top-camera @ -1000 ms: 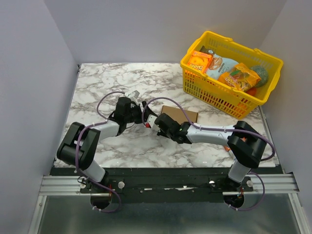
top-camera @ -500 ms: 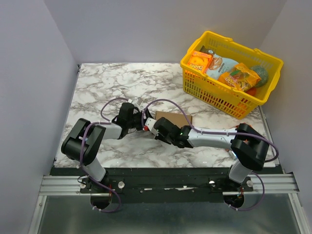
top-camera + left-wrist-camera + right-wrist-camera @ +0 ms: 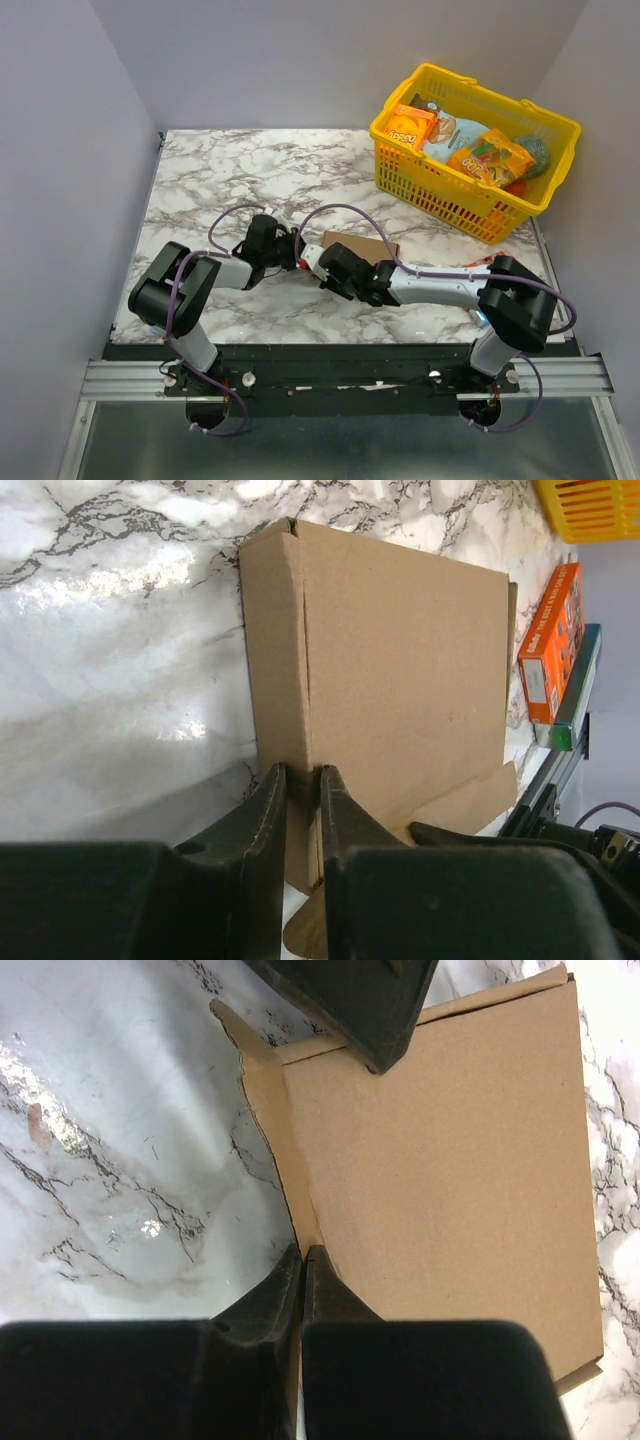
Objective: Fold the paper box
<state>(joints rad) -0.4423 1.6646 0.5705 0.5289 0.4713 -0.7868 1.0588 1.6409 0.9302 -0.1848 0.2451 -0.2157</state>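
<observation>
Flap fold in hand: left gripper (image 3: 303, 780) and right gripper (image 3: 302, 1260) pinch two adjoining edges (image 3: 275, 650) of the paper box (image 3: 400, 680).
Next you should raise it together, evenly.

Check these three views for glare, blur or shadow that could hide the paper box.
Top external: even, soft lighting, no strong glare, but the arms hide most of the paper box. Left wrist: white glare on the marble table; box sharp, left pincer dark and soft. Right wrist: small glare spot on the marble, right pincer nearly black, cardboard grain crisp.
</observation>
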